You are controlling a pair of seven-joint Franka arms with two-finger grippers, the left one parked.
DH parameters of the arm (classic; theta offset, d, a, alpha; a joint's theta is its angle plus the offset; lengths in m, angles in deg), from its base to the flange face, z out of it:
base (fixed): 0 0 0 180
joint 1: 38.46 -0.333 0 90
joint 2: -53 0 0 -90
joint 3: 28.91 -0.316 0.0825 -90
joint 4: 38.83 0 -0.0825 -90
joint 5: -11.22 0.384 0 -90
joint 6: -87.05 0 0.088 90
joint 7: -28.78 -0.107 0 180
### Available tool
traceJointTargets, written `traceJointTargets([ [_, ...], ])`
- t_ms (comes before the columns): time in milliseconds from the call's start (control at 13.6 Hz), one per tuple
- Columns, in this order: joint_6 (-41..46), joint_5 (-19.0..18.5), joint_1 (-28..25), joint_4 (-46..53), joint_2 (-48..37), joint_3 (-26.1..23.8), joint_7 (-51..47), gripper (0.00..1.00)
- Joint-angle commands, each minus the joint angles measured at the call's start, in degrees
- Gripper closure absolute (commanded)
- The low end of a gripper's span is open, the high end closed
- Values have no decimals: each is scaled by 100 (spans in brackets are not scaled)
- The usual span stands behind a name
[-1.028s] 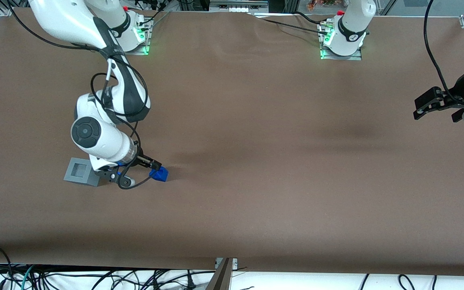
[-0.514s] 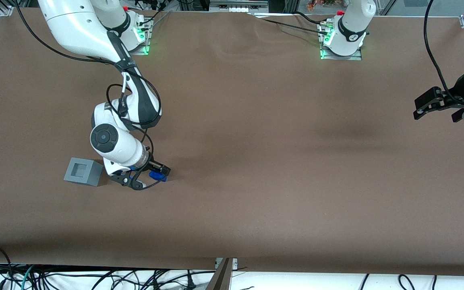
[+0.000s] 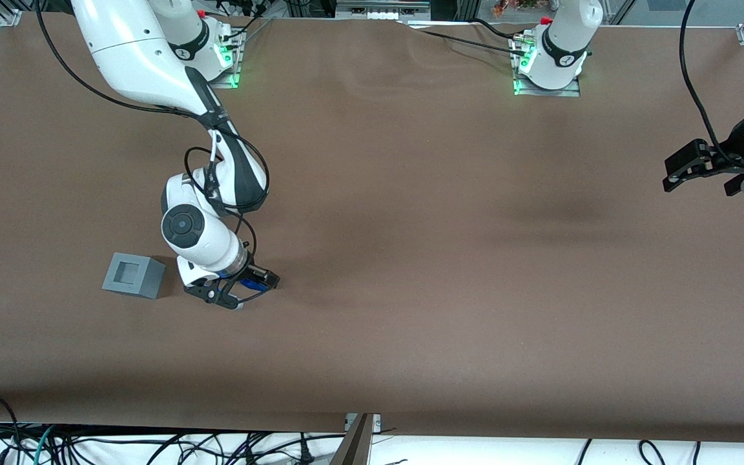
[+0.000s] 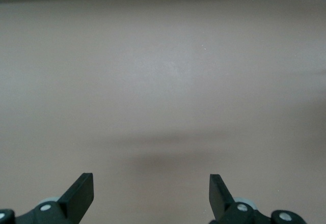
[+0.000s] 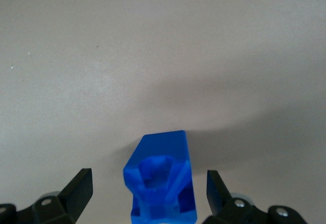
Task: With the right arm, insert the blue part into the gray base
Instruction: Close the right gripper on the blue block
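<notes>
My gripper (image 5: 147,196) is down low over the table w/ fingers (image 5: 76,188) spread wide, holding nothing. The blue part (image 5: 160,180) sits between them on the surface, clear gap each side, hole face up toward my wrist cam. From the front, the gripper (image 3: 243,284) covers most of the part; just a blue sliver (image 3: 252,283) shows.

Risks, as I judge them: the part looks skewed vs. my finger line, so closing could land on sloped faces and twist or squirt it out. A lumpy shape means a poor grip, and a tilted grip means it won't seat in the recess later.

The gray base (image 3: 133,275) stands nearby on the table, toward my end, recess up, not touching anything.

The surface is plain brown matte covering (image 3: 443,258), a few soft wrinkles. Cables (image 3: 152,445) hang along the table edge nearest the front cam.
</notes>
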Motion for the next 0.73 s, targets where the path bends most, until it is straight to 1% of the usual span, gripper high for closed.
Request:
traceJointTargets([
  [0, -19, -80, 7, 135, 99, 10, 28, 7],
  [73, -28, -80, 16, 135, 134, 10, 28, 14],
  [220, -28, -80, 16, 126, 143, 10, 28, 35],
  [294, -19, -80, 16, 117, 143, 10, 46, 52],
  [367, -2, -80, 25, 117, 134, 10, 63, 73],
  [441, 16, -80, 25, 126, 117, 10, 142, 85],
  [514, 77, -80, 33, 126, 64, 19, 325, 93],
  [661, 759, -63, 69, 161, -312, 45, 851, 93],
])
